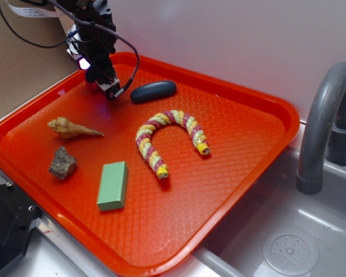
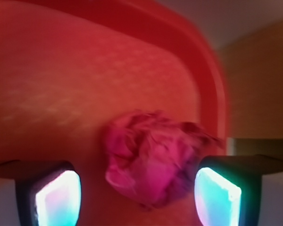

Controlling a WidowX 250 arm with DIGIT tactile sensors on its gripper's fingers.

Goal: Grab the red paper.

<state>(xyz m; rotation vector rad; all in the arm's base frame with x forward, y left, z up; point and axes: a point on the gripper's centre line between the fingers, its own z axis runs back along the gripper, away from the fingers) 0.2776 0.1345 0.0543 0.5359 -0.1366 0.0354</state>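
One red paper (image 2: 151, 157) ball lies on the tray (image 1: 248, 150) between the spread gripper (image 2: 137, 193) fingers, apparently untouched. Also one shell (image 1: 72, 128), rock (image 1: 62, 163), green block (image 1: 113, 185), striped rope (image 1: 170, 141), dark pebble (image 1: 154, 91).

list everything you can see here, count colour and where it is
tray: 1, orange-red, on the counter beside the sink
red paper: 1, crumpled, between the gripper fingers in the wrist view
rope: 1, red and yellow, curved, tray centre
oval object: 1, dark blue-grey, tray back
shell: 1, tan, tray left
rock: 1, brown, below the shell
block: 1, green, tray front
faucet: 1, grey, right
gripper: 1, black, open, tray back left
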